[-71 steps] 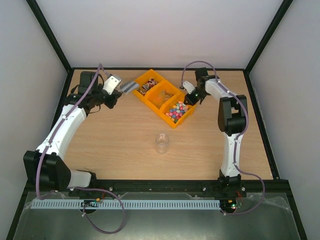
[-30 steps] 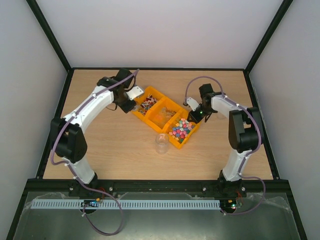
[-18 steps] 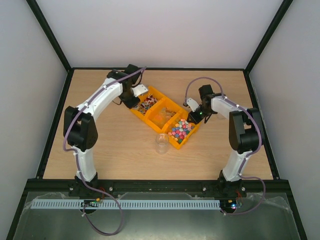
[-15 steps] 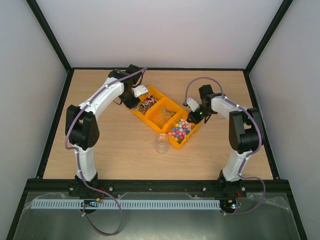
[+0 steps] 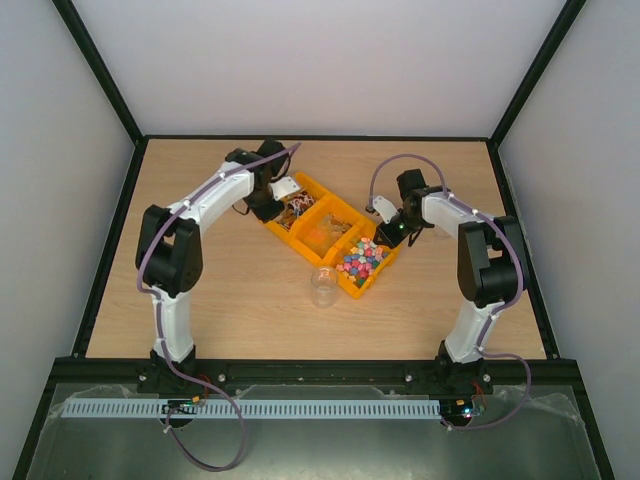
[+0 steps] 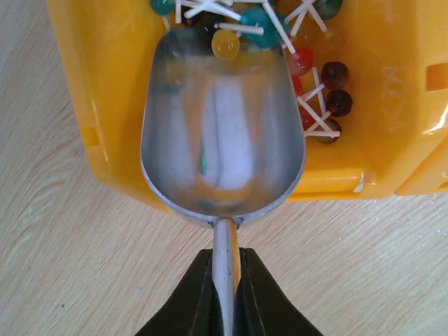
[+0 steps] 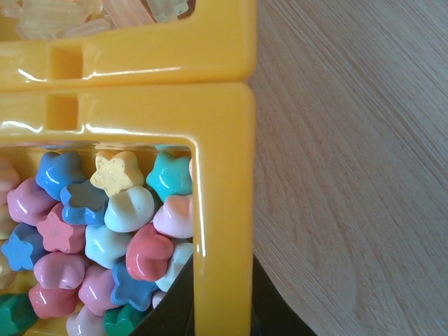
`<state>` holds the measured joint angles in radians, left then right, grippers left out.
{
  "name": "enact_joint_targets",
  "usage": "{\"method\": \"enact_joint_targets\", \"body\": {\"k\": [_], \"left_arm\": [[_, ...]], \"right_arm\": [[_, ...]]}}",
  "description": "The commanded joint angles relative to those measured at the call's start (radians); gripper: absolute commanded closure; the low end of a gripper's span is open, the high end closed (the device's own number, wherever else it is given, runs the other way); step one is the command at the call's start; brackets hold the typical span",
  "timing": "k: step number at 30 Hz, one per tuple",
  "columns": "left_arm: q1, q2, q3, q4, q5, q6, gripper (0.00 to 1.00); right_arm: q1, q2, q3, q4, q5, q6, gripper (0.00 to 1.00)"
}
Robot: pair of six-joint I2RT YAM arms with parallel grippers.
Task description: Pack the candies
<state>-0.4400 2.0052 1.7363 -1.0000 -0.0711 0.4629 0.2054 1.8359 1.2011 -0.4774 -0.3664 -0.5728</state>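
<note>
- Left fingers (image 6: 203, 283), swung in from the tabletop's (image 5: 220, 290) left side, pinch the scoop (image 6: 222, 126) by its handle, its bowl in the tray's (image 6: 105, 105) end compartment among lollipops (image 6: 334, 73).
- Right fingers (image 7: 264, 318) clamp the tray's wall beside the star candies (image 7: 105, 231).

- The candies (image 5: 361, 259): glossy star-shaped pieces, pink, blue, white, yellow, teal, heaped in the near-right compartment of the yellow tray (image 7: 222, 175).
- Round lollipops (image 6: 336, 73) on white sticks lie in its far-left compartment.
</note>
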Motion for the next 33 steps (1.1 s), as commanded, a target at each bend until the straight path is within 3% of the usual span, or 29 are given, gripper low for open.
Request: {"method": "enact_joint_targets", "body": {"k": [1, 16, 28, 33], "left_arm": [[0.000, -0.033, -0.101, 0.129, 0.027, 0.004, 0.98], [0.059, -0.047, -0.282, 0.493, 0.210, -0.058, 0.98], [0.150, -0.175, -0.459, 0.736, 0.341, -0.117, 0.98], [0.191, -0.245, -0.554, 0.810, 0.437, -0.077, 0.98]], "right_arm": [[0.006, -0.022, 0.013, -0.067, -0.069, -0.004, 0.99], [0.006, 0.001, 0.029, -0.084, -0.066, -0.038, 0.99], [-0.010, 0.025, 0.059, -0.063, -0.018, 0.066, 0.99], [-0.025, 0.031, 0.071, -0.053, -0.007, 0.098, 0.99]]}}
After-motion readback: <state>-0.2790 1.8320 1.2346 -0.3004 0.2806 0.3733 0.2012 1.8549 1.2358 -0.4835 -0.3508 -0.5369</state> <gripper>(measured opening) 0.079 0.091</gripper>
